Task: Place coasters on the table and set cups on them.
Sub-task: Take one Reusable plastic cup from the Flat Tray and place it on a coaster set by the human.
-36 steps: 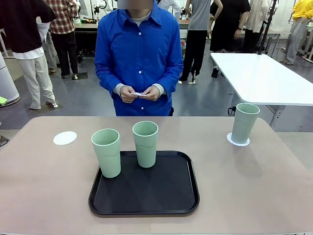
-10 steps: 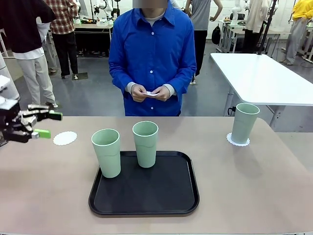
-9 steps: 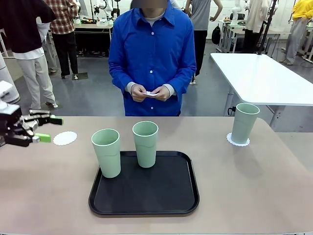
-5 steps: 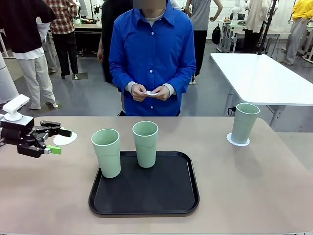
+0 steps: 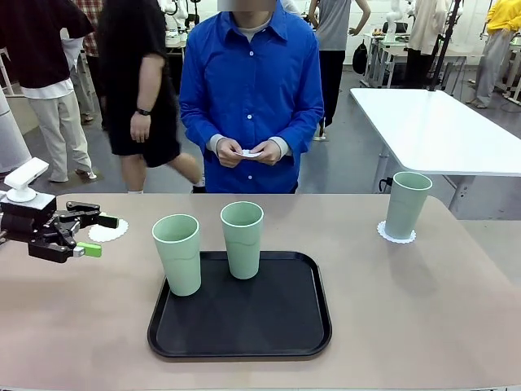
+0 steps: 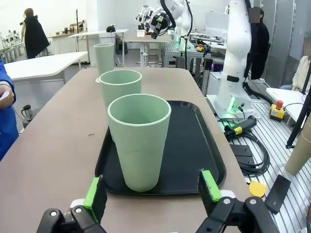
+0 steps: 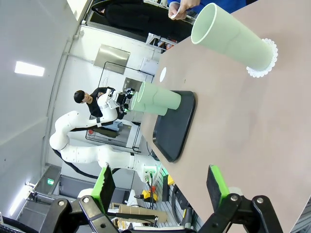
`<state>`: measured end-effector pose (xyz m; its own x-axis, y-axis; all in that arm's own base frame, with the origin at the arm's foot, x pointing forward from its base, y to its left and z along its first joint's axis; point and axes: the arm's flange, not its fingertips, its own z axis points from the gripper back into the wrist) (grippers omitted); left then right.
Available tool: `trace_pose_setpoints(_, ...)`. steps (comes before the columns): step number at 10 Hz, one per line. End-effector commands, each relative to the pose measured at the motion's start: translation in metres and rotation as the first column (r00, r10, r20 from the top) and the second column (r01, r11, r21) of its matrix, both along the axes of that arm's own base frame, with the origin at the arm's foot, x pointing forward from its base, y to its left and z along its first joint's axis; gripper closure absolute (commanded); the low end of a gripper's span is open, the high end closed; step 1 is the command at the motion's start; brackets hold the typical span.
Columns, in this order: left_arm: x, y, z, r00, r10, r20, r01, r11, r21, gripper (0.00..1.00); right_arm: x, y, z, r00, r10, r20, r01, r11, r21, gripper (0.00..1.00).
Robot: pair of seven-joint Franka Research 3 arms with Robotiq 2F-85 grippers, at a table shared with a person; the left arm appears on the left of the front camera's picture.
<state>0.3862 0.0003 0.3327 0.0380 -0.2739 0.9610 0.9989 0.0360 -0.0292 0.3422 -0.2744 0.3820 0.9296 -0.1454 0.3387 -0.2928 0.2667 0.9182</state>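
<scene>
Two mint-green cups stand on a black tray [image 5: 244,326]: the left cup [image 5: 177,254] and the right cup [image 5: 242,239]. A third cup [image 5: 407,204] stands on a white coaster [image 5: 396,235] at the table's [image 5: 407,309] far right. My left gripper [image 5: 101,235] hovers open, level with and left of the left cup, partly covering a bare coaster [image 5: 108,232]. In the left wrist view the open gripper [image 6: 152,191] faces the near cup [image 6: 139,141]. My right gripper [image 7: 161,184] is open, far from the cup [image 7: 233,36] on its coaster [image 7: 265,60]. The person holds a white coaster [image 5: 250,153].
The person in blue [image 5: 251,90] stands at the far edge. A white table [image 5: 431,130] stands behind on the right. Other people walk in the background. Bare tabletop lies right of the tray and along the near edge.
My left gripper has moved right and down toward the left cup, over the bare coaster, and has held still for the last half second. A passer-by has walked in behind.
</scene>
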Motion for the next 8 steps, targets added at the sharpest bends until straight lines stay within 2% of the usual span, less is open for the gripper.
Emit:
trace_pose_setpoints(1, 0.0, 0.0, 0.0, 1.0, 0.0, 0.001, 0.0, 1.0, 0.001, 0.0, 0.0, 0.0, 0.001, 1.0, 0.002, 0.001, -0.002, 1.0, -0.001, 0.0)
trace_pose_setpoints(3, 0.019, -0.014, -0.019, 0.997, -0.065, -0.032, 0.065, 0.998, 0.004, 0.0, 0.0, 0.0, 0.001, 1.0, 0.002, 0.001, -0.002, 1.0, -0.001, 0.0)
trace_pose_setpoints(5, 0.035, -0.027, -0.042, 0.996, -0.087, -0.023, 0.087, 0.996, -0.018, 0.0, 0.0, 0.0, 0.001, 1.0, 0.002, 0.001, -0.002, 1.0, -0.001, 0.0)
trace_pose_setpoints(8, 0.049, -0.041, -0.06, 0.995, -0.091, 0.031, 0.093, 0.994, -0.065, 0.0, 0.0, 0.0, 0.001, 1.0, 0.002, 0.001, -0.002, 1.0, -0.001, 0.0)
